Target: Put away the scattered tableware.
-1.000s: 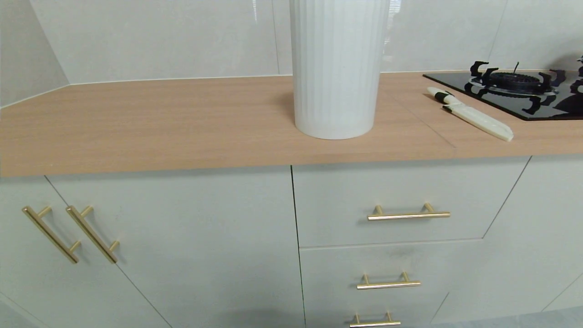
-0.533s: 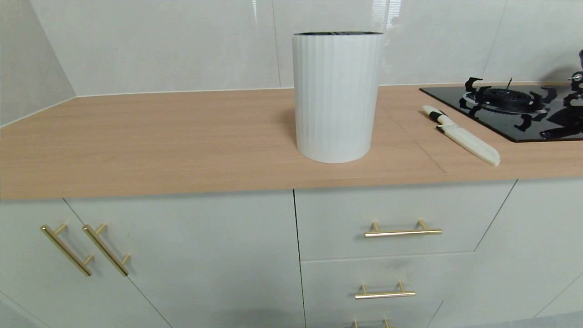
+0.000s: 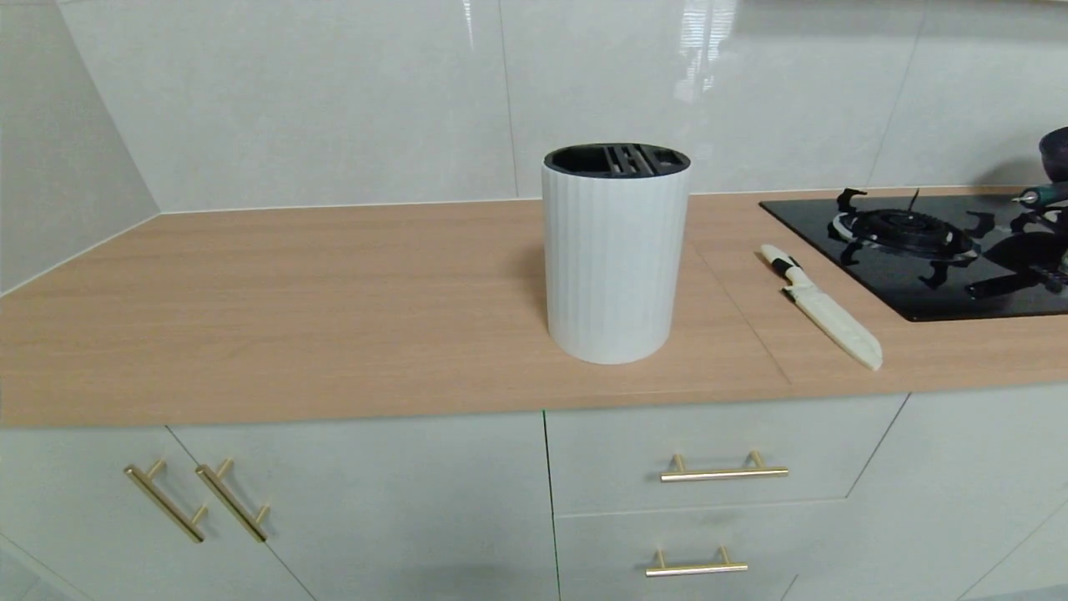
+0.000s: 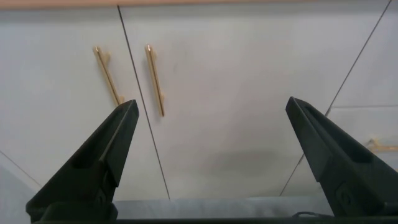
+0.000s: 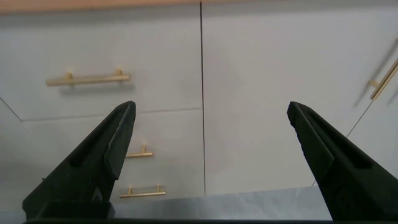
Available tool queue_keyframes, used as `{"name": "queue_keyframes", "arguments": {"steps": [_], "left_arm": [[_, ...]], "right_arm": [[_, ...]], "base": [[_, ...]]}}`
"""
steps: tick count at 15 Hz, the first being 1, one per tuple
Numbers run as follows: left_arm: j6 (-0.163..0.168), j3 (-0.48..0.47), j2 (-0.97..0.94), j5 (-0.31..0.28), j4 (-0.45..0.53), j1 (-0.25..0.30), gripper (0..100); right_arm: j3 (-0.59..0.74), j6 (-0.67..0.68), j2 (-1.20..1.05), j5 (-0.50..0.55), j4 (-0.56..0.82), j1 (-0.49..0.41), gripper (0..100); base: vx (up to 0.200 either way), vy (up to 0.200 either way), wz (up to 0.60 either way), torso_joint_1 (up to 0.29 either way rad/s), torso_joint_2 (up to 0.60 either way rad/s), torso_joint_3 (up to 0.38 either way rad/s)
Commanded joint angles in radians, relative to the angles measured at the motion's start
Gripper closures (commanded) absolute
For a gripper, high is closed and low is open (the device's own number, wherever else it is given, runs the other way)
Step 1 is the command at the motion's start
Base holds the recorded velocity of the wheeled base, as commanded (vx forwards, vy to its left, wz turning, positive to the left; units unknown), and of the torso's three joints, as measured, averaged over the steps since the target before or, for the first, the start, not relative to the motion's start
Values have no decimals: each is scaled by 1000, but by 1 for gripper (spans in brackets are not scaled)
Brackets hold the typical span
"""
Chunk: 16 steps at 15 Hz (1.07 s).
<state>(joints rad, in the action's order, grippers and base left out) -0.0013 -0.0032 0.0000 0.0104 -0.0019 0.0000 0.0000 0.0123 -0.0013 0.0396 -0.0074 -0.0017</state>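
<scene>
A white ribbed holder (image 3: 616, 255) with a black slotted top stands upright on the wooden countertop (image 3: 334, 300), near its front edge. To its right a cream-bladed knife (image 3: 820, 305) with a black band on its handle lies flat on the counter, blade toward the front edge. My left gripper (image 4: 211, 106) is open, low in front of the cabinet doors with nothing between its fingers. My right gripper (image 5: 211, 106) is open too, facing the drawer fronts, also holding nothing.
A black gas hob (image 3: 926, 250) with burner grates sits at the right of the counter, a dark pot (image 3: 1053, 154) at its far edge. Below are cabinet doors with gold handles (image 3: 196, 501) and drawers with gold handles (image 3: 724, 472). A tiled wall backs the counter.
The head view has shifted upward, so the holder's top and more of the wall now show. Nothing on the counter has itself moved.
</scene>
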Motion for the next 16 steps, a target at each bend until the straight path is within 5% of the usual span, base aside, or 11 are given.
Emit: {"name": "queue_keyframes", "arguments": {"steps": [1,16], "left_arm": [[0,0,2,0,-1,0,0],[0,0,2,0,-1,0,0]], "right_arm": [[0,0,1,0,0,0,0],[0,0,1,0,0,0,0]], "base": [[0,0,0,217,-486,-266],[0,0,0,242,-528,-281]]}}
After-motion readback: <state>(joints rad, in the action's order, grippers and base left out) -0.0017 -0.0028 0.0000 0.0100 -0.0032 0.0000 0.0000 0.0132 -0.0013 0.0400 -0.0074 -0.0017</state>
